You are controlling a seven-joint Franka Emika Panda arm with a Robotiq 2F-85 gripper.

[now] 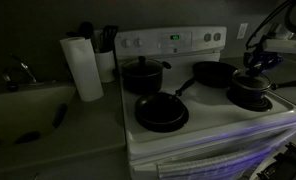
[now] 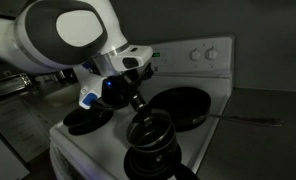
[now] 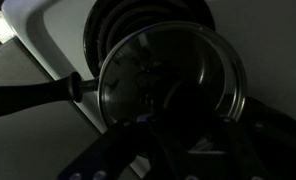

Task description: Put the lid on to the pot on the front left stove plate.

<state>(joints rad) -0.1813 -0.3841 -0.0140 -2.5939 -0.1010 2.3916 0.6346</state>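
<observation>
My gripper [image 1: 256, 66] is shut on the knob of the small glassy lid [image 3: 168, 65] and holds it a little above the small black pot [image 1: 250, 98]. In an exterior view the lid [image 2: 148, 128] hangs slightly tilted under the gripper [image 2: 139, 102], just over the pot [image 2: 151, 160] at the cooker's near corner. In the wrist view the lid's shiny rim fills the middle; the dark fingers [image 3: 183, 135] cover its knob. The stove plate under the pot is partly hidden.
A wide black pan [image 1: 161, 112], a taller black pot [image 1: 143, 75] and a long-handled pan [image 1: 213, 72] stand on the white cooker [image 1: 203, 135]. A paper towel roll [image 1: 85, 67] stands left of it. A pan handle [image 3: 33, 95] lies left of the lid.
</observation>
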